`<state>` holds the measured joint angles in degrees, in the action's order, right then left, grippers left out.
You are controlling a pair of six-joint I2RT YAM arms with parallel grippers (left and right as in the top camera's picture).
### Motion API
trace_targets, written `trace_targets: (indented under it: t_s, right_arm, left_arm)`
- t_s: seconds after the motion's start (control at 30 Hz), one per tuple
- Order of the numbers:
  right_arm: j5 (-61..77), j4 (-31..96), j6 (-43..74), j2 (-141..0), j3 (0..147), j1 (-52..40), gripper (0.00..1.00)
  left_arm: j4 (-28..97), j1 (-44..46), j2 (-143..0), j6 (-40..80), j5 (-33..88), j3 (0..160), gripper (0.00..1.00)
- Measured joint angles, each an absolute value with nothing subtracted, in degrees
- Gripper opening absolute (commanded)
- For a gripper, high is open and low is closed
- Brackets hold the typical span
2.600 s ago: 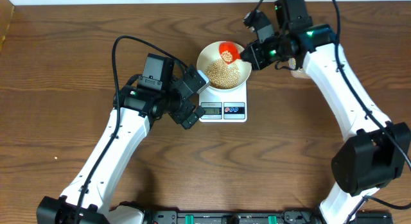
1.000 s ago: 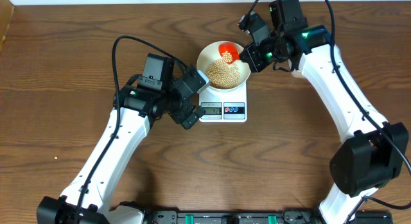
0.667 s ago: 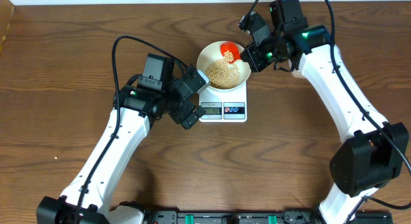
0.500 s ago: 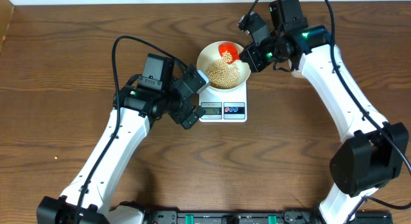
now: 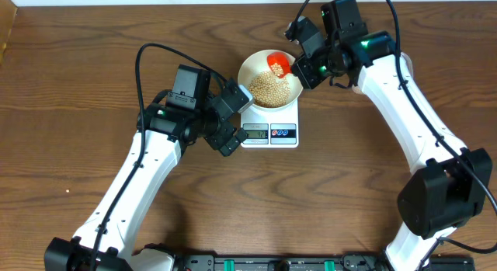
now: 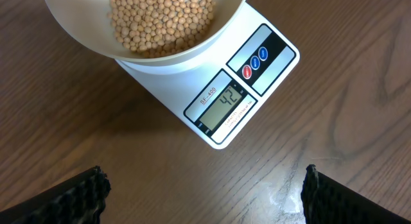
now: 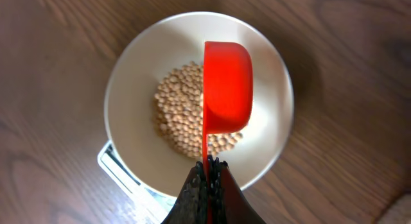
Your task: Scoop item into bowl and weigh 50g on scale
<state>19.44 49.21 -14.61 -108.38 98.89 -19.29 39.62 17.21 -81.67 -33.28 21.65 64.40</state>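
Right gripper (image 7: 207,179) clamped the handle of the red scoop (image 7: 226,89); its long axis ran from the bowl (image 7: 131,76) rim inward, cup above the beans (image 7: 173,108). Left gripper (image 5: 235,120) gaped wide beside the bowl.

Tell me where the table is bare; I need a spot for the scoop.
Free: the wood in front of the scale, between the arms; also left of the left arm. Crowded: around the bowl, the open left gripper beside the scale, the right gripper holding the scoop above.
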Motion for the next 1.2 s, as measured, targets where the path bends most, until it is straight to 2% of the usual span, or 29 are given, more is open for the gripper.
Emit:
trace_targets:
  t_s: [0.3, 1.2]
  right_arm:
    - [18.5, 49.5, -15.5, -108.4, 98.9, -19.3, 0.01]
    - [28.9, 49.5, -11.9, -108.4, 98.9, -17.1, 0.01]
  left_arm:
    - [39.6, 17.2, -81.7, -33.3, 21.6, 64.4, 0.98]
    - [39.6, 17.2, -81.7, -33.3, 21.6, 64.4, 0.98]
